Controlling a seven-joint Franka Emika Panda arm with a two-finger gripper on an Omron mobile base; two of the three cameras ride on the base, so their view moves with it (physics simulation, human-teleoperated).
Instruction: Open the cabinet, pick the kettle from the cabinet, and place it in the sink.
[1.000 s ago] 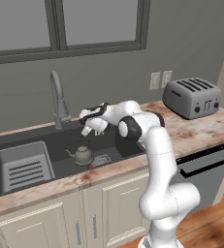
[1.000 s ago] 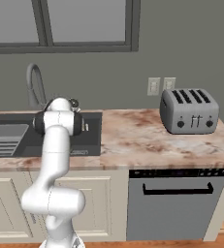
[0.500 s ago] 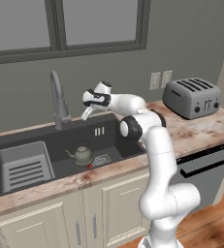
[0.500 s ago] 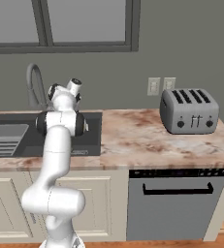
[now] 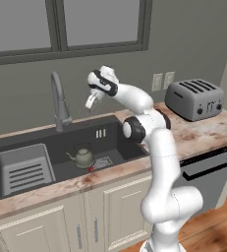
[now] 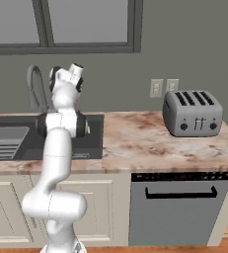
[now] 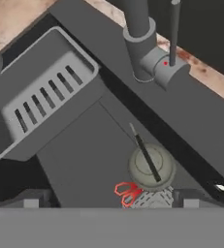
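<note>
Left base view: the kettle sits upright on the floor of the sink, between the slotted rack and the drain. My gripper hangs well above it, beside the faucet, jaws spread wide and holding nothing. I judge the placing step done; what's left is to pull the arm clear without clipping the faucet.

Right base view: the arm stands in front of the sink, hand raised near the faucet. Toaster well off to the side (no part in this).

Hand view: looking down on the kettle, wire handle across its lid, by the red-handled scissors. No brand, label or writing readable anywhere.
</note>
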